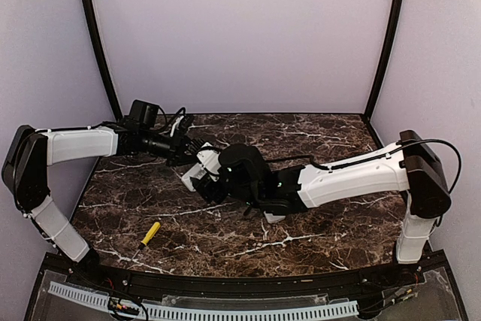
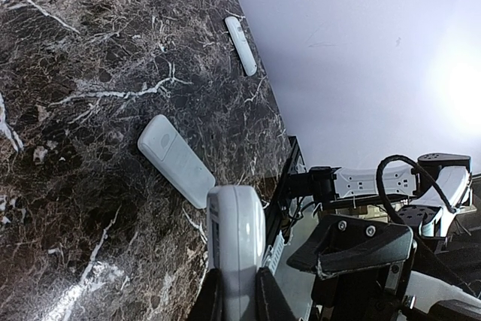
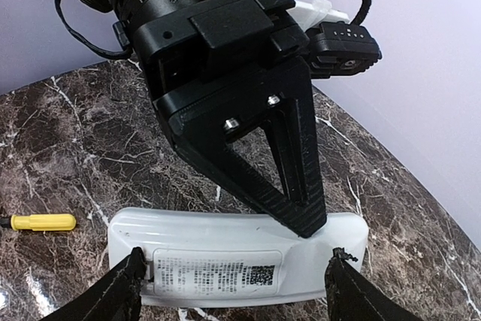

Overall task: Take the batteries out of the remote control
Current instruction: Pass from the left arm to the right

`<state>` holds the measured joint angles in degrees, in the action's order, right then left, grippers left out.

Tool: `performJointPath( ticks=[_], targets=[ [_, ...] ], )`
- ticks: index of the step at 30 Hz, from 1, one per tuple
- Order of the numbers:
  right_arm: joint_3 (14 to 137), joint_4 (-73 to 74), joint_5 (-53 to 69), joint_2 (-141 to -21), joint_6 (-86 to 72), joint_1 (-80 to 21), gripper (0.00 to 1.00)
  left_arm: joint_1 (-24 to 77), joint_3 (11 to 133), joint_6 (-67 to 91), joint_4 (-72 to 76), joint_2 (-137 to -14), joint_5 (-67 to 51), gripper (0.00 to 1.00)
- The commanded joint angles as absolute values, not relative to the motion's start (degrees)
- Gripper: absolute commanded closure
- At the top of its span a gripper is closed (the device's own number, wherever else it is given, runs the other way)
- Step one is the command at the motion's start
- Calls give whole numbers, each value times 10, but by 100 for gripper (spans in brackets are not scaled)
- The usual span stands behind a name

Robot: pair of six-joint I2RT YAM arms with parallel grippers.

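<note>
Marble table point(image 1: 316, 129): dark, white-veined, closed in by pale lilac walls; both arms work above its middle.
Left arm point(image 1: 83, 144): reaches in from the left to lift the work off the surface, so the other arm can get at it.
Right arm point(image 1: 353, 174): stretched across from the right to meet it.
Held remote point(image 3: 173, 229): white, raised above the table, its back turned to the right wrist camera, probably so the battery bay faces the working fingers.
Spare remotes point(image 2: 176, 159): one lies flat just below the held one, a second far off by the wall; both sit apart from the work.
Left gripper point(image 2: 240, 298): clamped tight across the held remote, acting as a vice.
Right gripper point(image 3: 237, 276): jaws spread wide with nothing between them, fingertips near either end of the remote's back; contact cannot be told.
Screwdriver point(image 3: 41, 222): yellow-handled, lying unused on the near left of the table.
Label panel point(image 3: 214, 272): printed sticker on the remote's back, which looks closed.
Batteries: none visible; judged to be inside the held remote, with the cover yet to come off.
</note>
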<state>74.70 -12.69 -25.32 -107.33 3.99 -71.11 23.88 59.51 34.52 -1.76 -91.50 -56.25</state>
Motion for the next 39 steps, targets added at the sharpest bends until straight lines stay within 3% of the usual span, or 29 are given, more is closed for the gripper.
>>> performJointPath(
  ticks=[1, 18, 25, 31, 39],
  targets=[
    [756, -125, -288, -1091, 39, -710, 19, 241, 589, 348, -15, -912, -592, 100],
    [737, -163, -358, -1068, 68, -711, 19, 242, 592, 331, -34, -916, -575, 100],
    [716, -127, -293, -1013, -21, -694, 13, 241, 590, 324, -33, -907, -562, 100],
    [674, -106, -156, -943, -163, -634, 10, 241, 558, 340, 28, -862, -527, 100],
    [729, -52, -55, -956, -314, -610, 7, 245, 526, 363, 60, -783, -394, 100]
  ],
)
